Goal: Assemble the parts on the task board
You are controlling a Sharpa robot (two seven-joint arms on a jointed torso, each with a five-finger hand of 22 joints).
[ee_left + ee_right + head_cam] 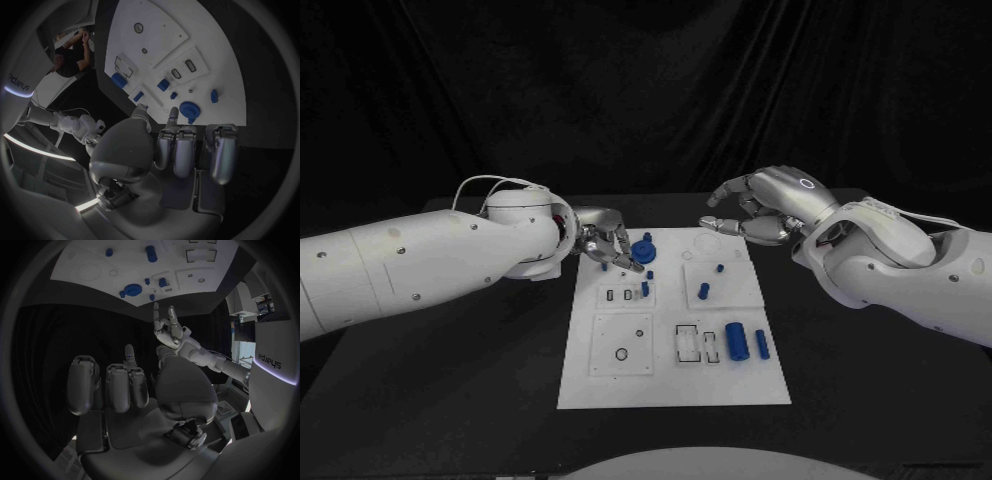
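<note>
Black cloth hangs behind a black surface (459,390), where the white task board (672,385) lies in the middle. Blue parts are scattered over the board: a round gear-like part (643,248) at its far edge, small pegs (705,291) near its centre, two cylinders (737,340) toward its near side. The left hand (606,245) reaches over the board's far left corner, fingertips (174,114) just beside the round part, probably to seat or grasp it; whether they touch it I cannot tell. The right hand (764,205) hovers off the board's far right corner, fingers curled, holding nothing, seemingly waiting. Recess shapes on the board include rectangles and circles.
</note>
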